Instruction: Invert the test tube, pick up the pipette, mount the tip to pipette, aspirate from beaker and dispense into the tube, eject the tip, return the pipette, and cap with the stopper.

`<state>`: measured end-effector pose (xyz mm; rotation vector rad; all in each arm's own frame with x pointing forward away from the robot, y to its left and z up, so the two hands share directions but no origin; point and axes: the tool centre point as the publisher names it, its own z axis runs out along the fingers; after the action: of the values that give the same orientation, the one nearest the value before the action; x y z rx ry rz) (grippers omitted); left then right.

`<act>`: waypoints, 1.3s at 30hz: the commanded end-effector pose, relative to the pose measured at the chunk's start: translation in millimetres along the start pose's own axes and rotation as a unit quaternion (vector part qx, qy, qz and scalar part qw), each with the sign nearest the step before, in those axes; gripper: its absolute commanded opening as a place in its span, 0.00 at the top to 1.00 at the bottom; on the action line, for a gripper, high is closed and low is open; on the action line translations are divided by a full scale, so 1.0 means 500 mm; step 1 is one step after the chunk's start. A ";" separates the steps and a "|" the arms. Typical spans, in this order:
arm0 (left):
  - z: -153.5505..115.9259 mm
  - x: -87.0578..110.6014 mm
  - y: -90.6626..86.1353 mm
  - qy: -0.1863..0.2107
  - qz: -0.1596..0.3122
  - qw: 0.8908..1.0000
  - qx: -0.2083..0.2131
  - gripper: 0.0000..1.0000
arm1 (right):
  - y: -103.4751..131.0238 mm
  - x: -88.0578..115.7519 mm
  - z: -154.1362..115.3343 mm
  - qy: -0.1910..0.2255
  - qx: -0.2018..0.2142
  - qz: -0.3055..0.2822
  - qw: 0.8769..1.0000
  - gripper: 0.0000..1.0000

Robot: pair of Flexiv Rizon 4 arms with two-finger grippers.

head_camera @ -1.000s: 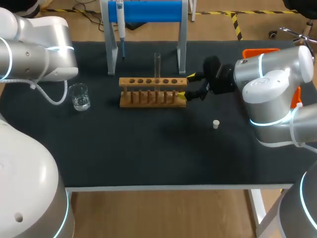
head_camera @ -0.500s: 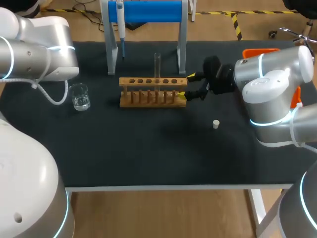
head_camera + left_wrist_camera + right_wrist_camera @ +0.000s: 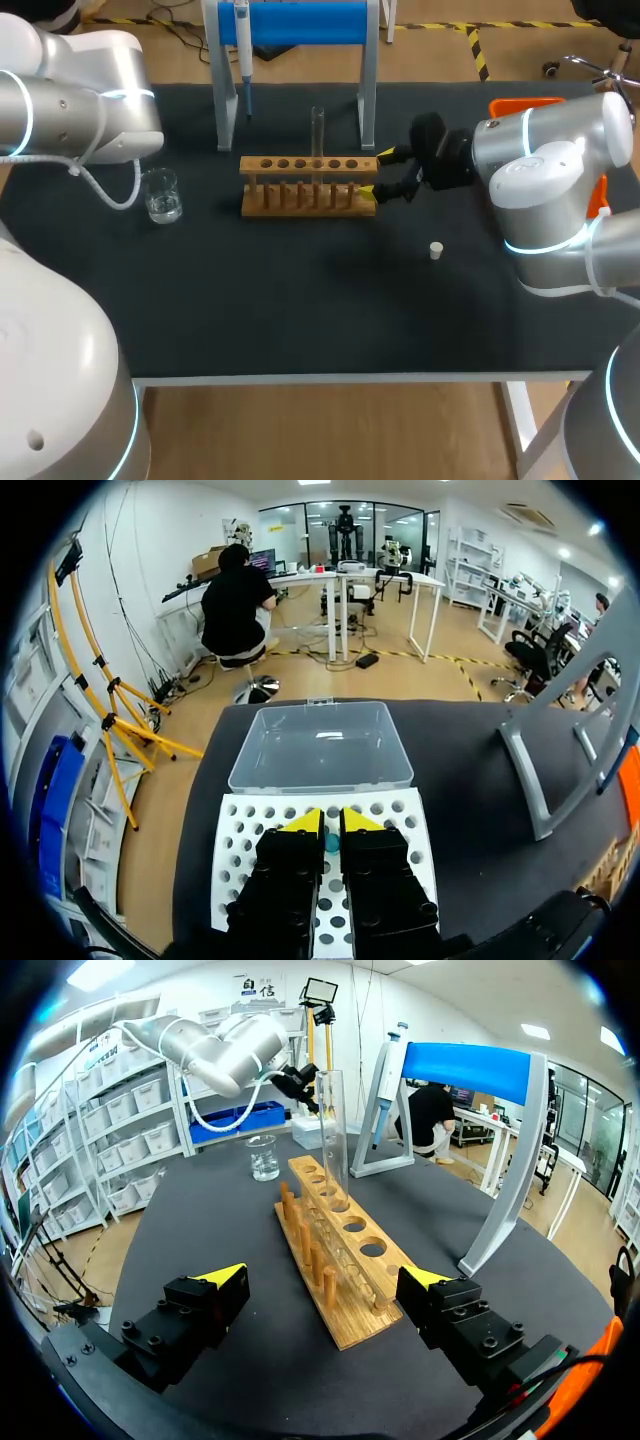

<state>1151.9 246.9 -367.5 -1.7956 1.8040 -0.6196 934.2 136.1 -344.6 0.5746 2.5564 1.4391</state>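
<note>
A clear test tube (image 3: 318, 130) (image 3: 333, 1130) stands upright in the wooden rack (image 3: 308, 185) (image 3: 340, 1250). My right gripper (image 3: 377, 172) (image 3: 325, 1277) is open wide at the rack's right end, one finger on each side and neither touching it. The pipette (image 3: 243, 50) (image 3: 385, 1090) hangs on the blue stand (image 3: 290, 22). The beaker (image 3: 160, 195) (image 3: 263, 1157) sits left of the rack, and a white stopper (image 3: 436, 250) lies to the rack's right. In the left wrist view my left gripper (image 3: 331, 822) is over a white tip rack (image 3: 250, 830), shut on a small teal tip (image 3: 331, 842).
A clear lidded box (image 3: 320, 745) lies just beyond the tip rack. An orange object (image 3: 525, 104) sits at the table's far right edge. My left arm's elbow (image 3: 80, 100) hangs over the table's left side, above the beaker.
My left arm's elbow has edged slightly to the right in the head view. The right arm, the rack and the tube have not moved.
</note>
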 end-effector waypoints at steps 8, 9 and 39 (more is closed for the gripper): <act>-0.007 -0.001 -0.003 -0.002 0.003 1.000 0.003 1.00 | 0.000 0.000 0.000 0.000 0.000 0.000 1.000 0.00; -0.007 0.000 -0.004 -0.002 0.003 1.000 0.003 1.00 | 0.000 0.000 0.000 0.000 0.000 0.000 1.000 0.00; -0.085 -0.011 -0.060 -0.033 0.015 0.999 0.039 1.00 | 0.000 0.000 0.000 0.000 0.000 0.000 1.000 0.00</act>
<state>1154.1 251.1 -318.2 -1.7222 1.7477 -0.5914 934.2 136.1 -344.6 0.5746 2.5564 1.4391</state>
